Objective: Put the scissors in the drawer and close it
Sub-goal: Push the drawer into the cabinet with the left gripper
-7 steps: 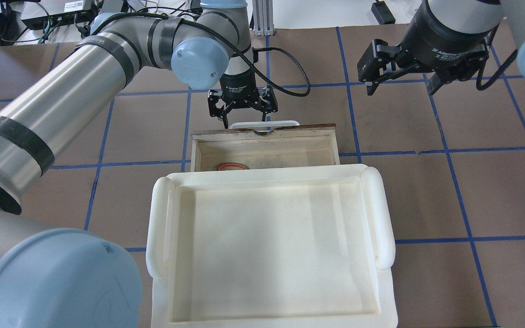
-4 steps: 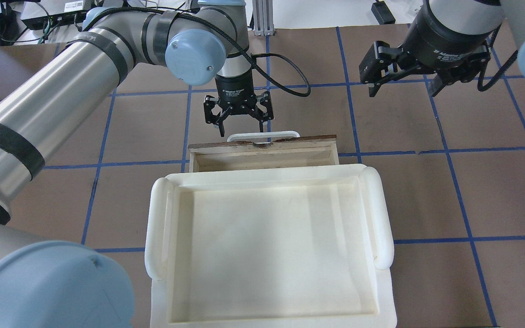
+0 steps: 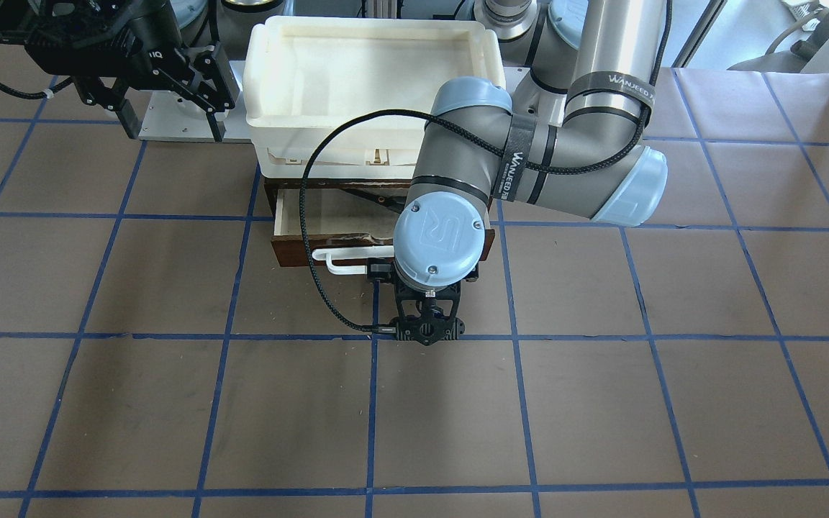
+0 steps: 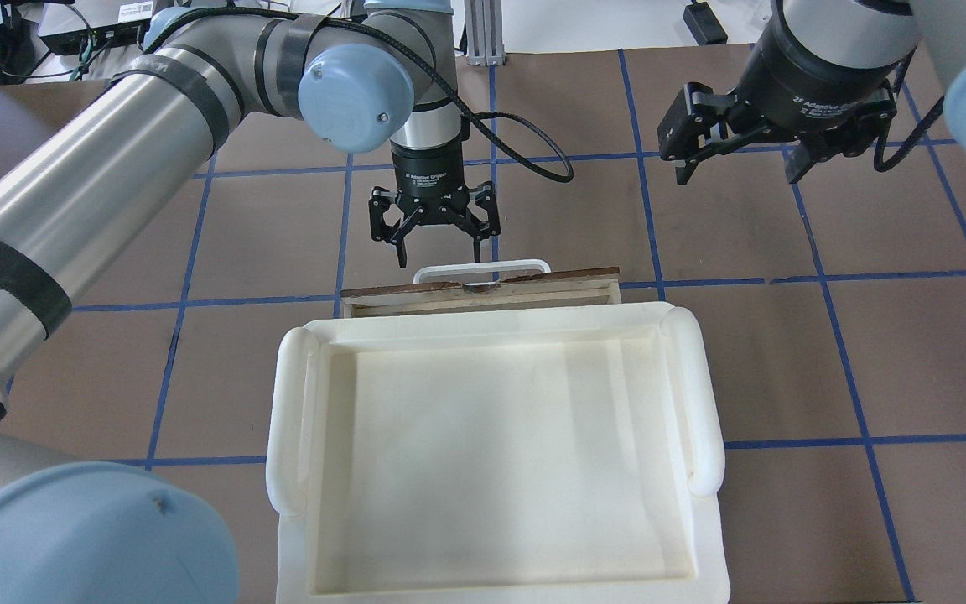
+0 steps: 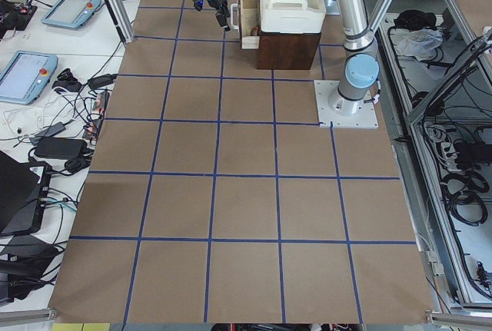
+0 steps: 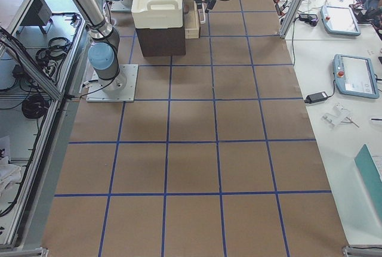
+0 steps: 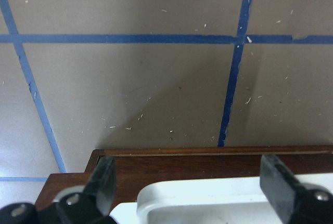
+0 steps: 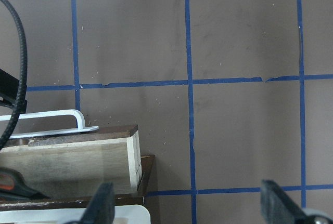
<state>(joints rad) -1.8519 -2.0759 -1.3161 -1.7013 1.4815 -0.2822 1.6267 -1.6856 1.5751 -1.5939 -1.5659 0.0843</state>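
Observation:
The drawer [image 4: 483,288] has a dark brown front and a white bar handle [image 4: 481,268]. It sticks out only a narrow strip from under the white tray. My left gripper [image 4: 439,254] is open and points down just beyond the drawer front, its fingers [image 7: 101,177] in front of the handle [image 7: 208,203]. The front view shows the same gripper [image 3: 425,327] in front of the drawer [image 3: 299,252]. Of the scissors, the dark blades and a black and orange-red handle part [image 8: 13,188] show inside the drawer's pale interior. My right gripper [image 4: 736,168] is open and empty, above the table to the right.
A large white plastic tray [image 4: 701,403] sits on the brown cabinet above the drawer, also seen in the front view [image 3: 278,43]. The brown table has blue tape grid lines [image 4: 642,193]. My left arm's black cable [image 3: 306,237] loops over the drawer.
The drawer has slid most of the way in under the tray, and my left gripper has followed it toward the cabinet. The scissors' handle no longer shows from overhead. The right gripper has barely moved.

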